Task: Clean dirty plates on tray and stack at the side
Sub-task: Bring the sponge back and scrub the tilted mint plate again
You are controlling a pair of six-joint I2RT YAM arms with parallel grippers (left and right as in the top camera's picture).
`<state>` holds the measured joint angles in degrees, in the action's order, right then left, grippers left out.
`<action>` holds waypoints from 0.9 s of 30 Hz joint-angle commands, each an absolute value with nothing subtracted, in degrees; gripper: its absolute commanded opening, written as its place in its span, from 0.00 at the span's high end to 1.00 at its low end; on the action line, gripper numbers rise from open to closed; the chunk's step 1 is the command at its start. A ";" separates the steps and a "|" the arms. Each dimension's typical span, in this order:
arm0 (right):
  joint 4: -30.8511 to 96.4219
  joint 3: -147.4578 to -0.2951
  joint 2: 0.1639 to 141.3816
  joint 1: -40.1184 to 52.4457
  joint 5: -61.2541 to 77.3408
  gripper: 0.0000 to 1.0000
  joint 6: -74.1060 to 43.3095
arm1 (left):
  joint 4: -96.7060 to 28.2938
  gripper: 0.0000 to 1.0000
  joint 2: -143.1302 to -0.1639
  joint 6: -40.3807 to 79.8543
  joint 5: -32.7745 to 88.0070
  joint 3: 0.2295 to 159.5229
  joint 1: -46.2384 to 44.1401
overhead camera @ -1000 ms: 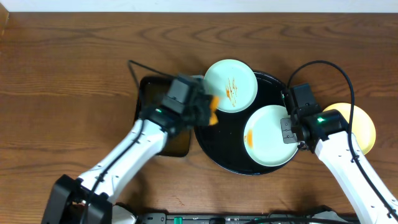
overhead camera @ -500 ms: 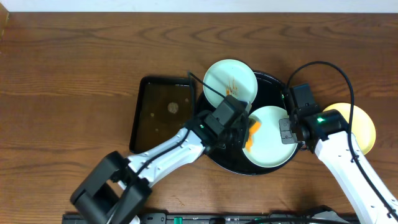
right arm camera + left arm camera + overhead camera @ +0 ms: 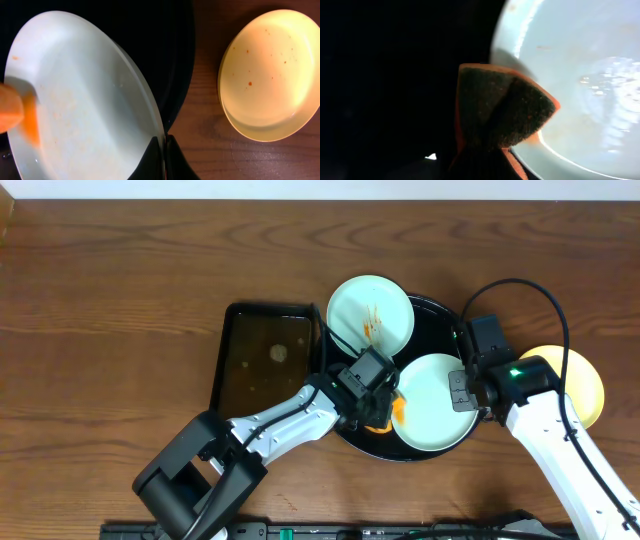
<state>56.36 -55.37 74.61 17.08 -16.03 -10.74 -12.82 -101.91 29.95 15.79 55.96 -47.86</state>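
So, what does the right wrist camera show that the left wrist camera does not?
Only the right wrist view: the yellow plate on the wooden table, off the black tray, and the right gripper shut on the rim of the mint plate. Only the left wrist view: the dark scrubbing face of the sponge. Both: the mint plate, the black tray, and the sponge at that plate's edge.
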 commanded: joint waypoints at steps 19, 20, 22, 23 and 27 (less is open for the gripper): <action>56.58 -55.48 74.63 17.61 -16.05 0.99 -12.01 | -13.43 0.93 -96.23 12.51 11.62 56.12 -48.18; 56.58 -55.48 74.63 17.61 -16.03 0.99 -12.01 | -13.43 0.93 -96.23 11.57 11.81 56.12 -48.40; 56.62 -55.48 74.63 17.61 -16.05 0.99 -11.99 | -13.23 0.93 -96.23 9.72 12.84 56.12 -49.19; 56.60 -55.48 74.63 17.61 -16.05 0.99 -12.01 | -13.23 0.93 -96.25 9.52 12.80 56.10 -49.71; 56.60 -55.48 74.63 17.61 -16.05 0.99 -12.01 | -13.23 0.92 -97.21 8.58 12.78 56.05 -51.77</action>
<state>56.55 -55.37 74.61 17.08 -16.05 -11.09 -13.30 -96.75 11.73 12.12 55.96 -50.43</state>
